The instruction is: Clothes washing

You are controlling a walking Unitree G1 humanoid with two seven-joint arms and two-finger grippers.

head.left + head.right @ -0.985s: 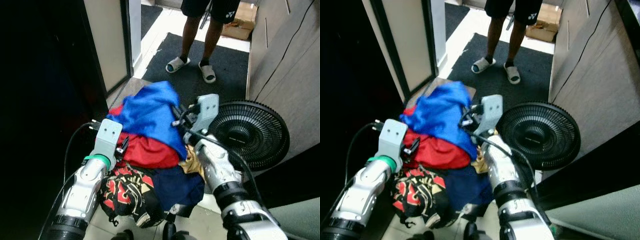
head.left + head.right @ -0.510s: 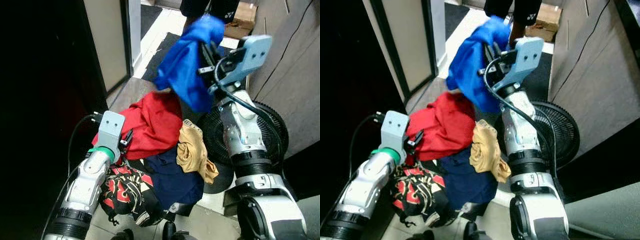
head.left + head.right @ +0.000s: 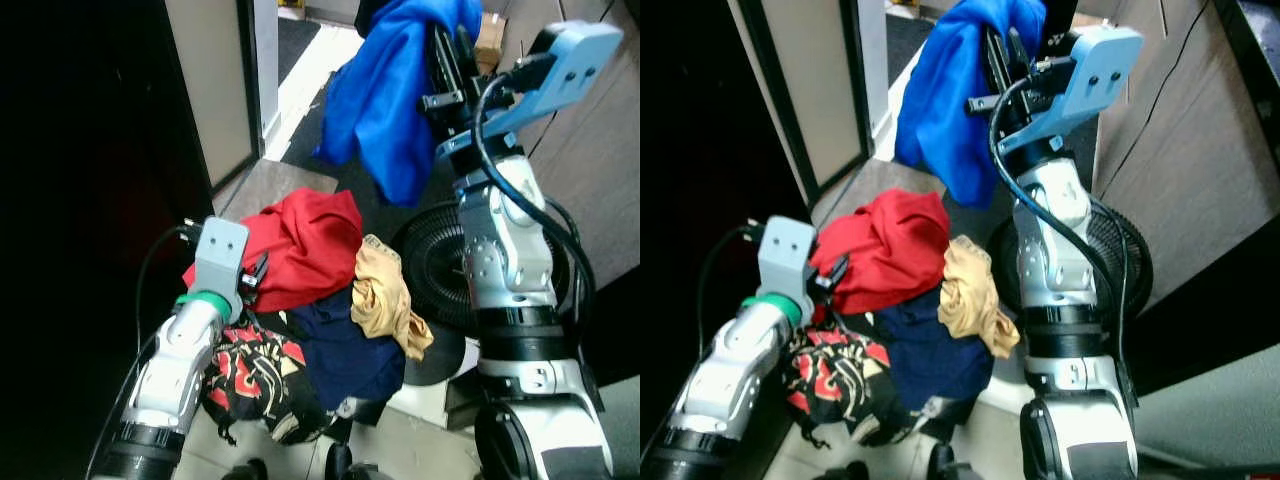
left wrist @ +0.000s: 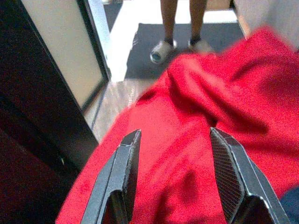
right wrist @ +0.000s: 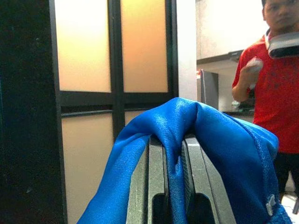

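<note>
Blue garment point(image 5: 219, 140) — glossy, smooth cloth

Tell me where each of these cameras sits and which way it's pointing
Left and right eye views: on the head, looking forward and down at the clothes pile and black fan; both silver arms show.
Left wrist view: on the left wrist, looking along the open left gripper at the red garment.
Right wrist view: on the raised right wrist, looking along the right gripper, shut on the blue garment, toward a person.
Shared: both wrist views and the eye views show their garments.
</note>
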